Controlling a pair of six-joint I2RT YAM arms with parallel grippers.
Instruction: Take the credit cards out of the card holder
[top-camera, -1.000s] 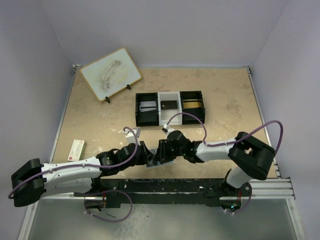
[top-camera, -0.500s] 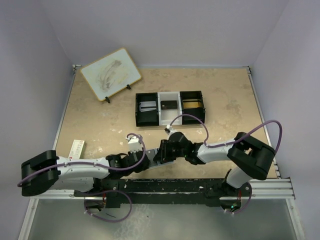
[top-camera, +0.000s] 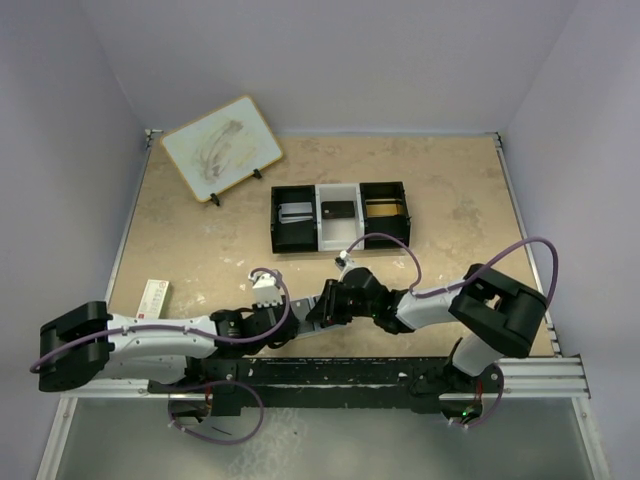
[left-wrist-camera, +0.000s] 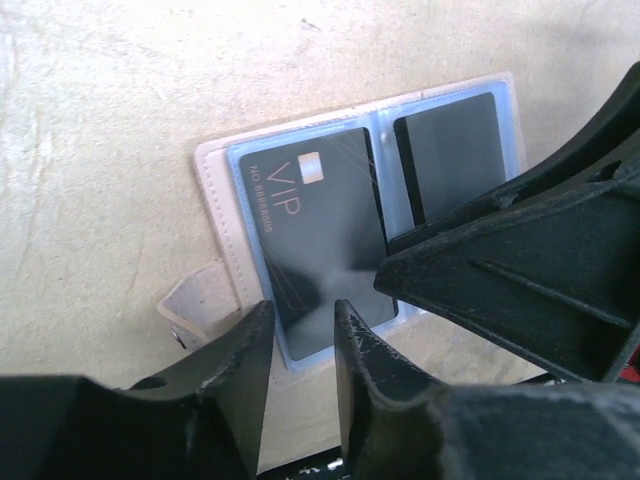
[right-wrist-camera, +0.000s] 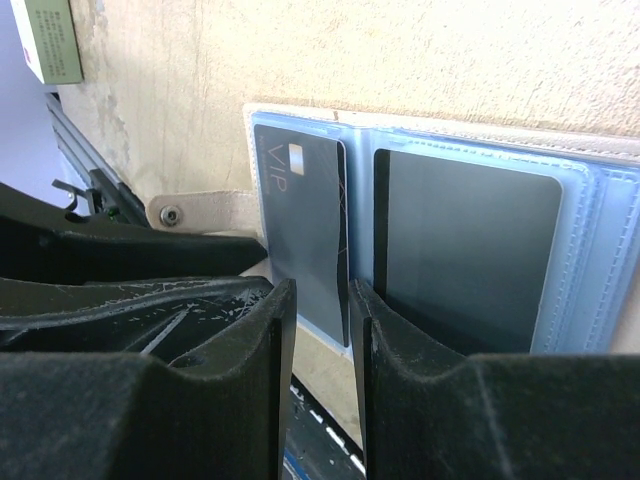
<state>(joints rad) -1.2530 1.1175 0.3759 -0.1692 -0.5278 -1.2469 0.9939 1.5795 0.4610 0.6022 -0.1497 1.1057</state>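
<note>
Credit cards (left-wrist-camera: 320, 220), thin, stiff and probably slick, sit sleeved in the open card holder (left-wrist-camera: 213, 200). The left gripper (left-wrist-camera: 300, 320) is slightly open and empty, straddling one card's edge, which looks the best place to pinch. In the right wrist view, the right gripper (right-wrist-camera: 320, 300) is likewise slightly parted and holds nothing. From above, both meet at the near centre of the table (top-camera: 450, 200).

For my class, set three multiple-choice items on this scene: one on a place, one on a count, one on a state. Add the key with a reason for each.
1. Where is the card holder?
A on a shelf
B on the table, at the tips of the left gripper and right gripper
C hanging on the wall

2. How many credit cards show in its sleeves?
A none
B five
C two

3. The holder is:
A opened flat
B folded shut
C standing on edge

Key: 1 B, both wrist views show it lying on the table by the fingers. 2 C, a VIP card and a plain dark card lie side by side. 3 A, both sleeves face up.
</note>
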